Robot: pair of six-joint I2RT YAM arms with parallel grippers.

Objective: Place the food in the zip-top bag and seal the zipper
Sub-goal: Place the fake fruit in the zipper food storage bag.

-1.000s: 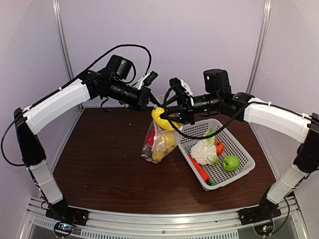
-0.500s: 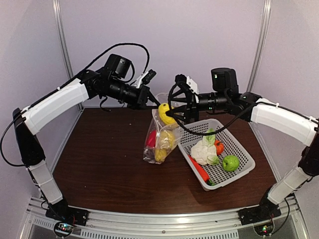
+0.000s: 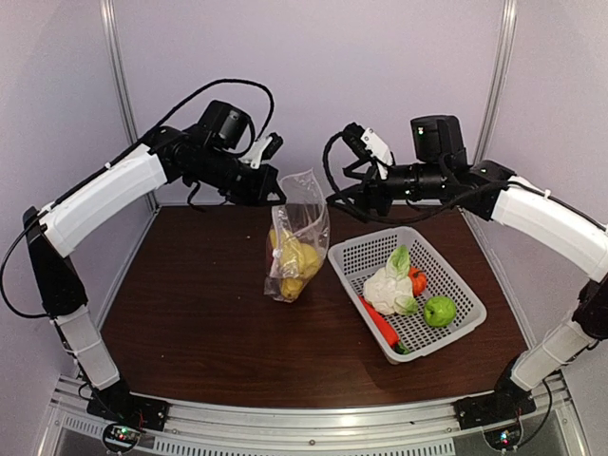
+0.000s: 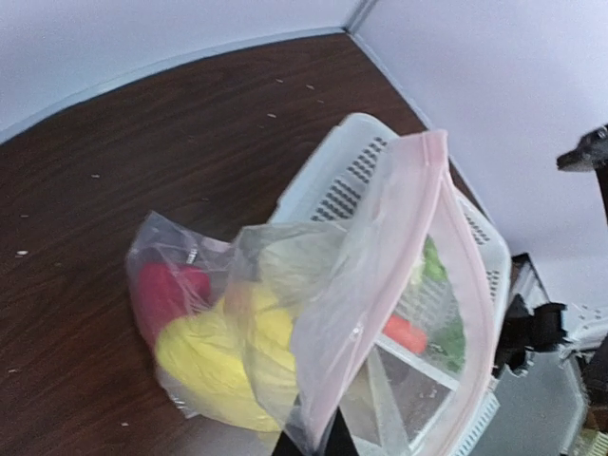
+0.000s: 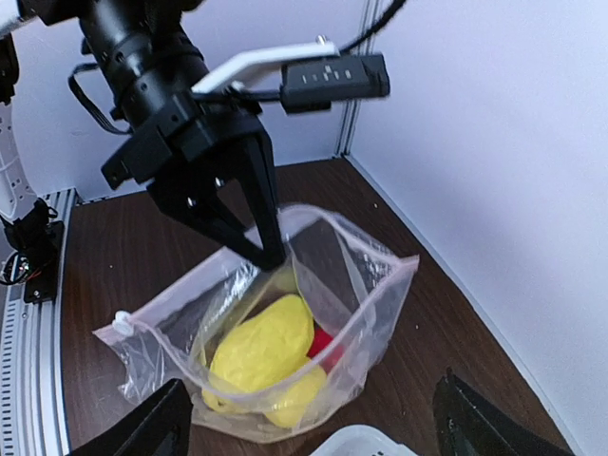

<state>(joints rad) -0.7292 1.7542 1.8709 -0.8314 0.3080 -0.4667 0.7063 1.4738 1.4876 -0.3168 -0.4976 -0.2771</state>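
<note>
The zip-top bag (image 3: 298, 237) hangs open-mouthed over the table, its bottom clear of the wood. My left gripper (image 3: 276, 196) is shut on the bag's rim; in the right wrist view its fingertips (image 5: 270, 255) pinch the far lip. Inside lie yellow lemons (image 5: 261, 347) and a red pepper (image 5: 330, 343). The zipper's white slider tab (image 5: 121, 321) sits at the mouth's left end. My right gripper (image 3: 344, 201) hovers open and empty just right of the bag mouth, above it. The remaining food is in the basket: cauliflower (image 3: 387, 290), pumpkin (image 3: 417, 281), green apple (image 3: 439, 310), carrot (image 3: 380, 323).
The white perforated basket (image 3: 459, 285) sits on the brown table right of the bag, its corner close to the bag's base. Pale walls close in the back and both sides. The arm bases stand at the near edge.
A lemon left my right gripper and dropped into the bag. The right gripper opened wide and drew back to the right. The bag and my left gripper shifted slightly left.
</note>
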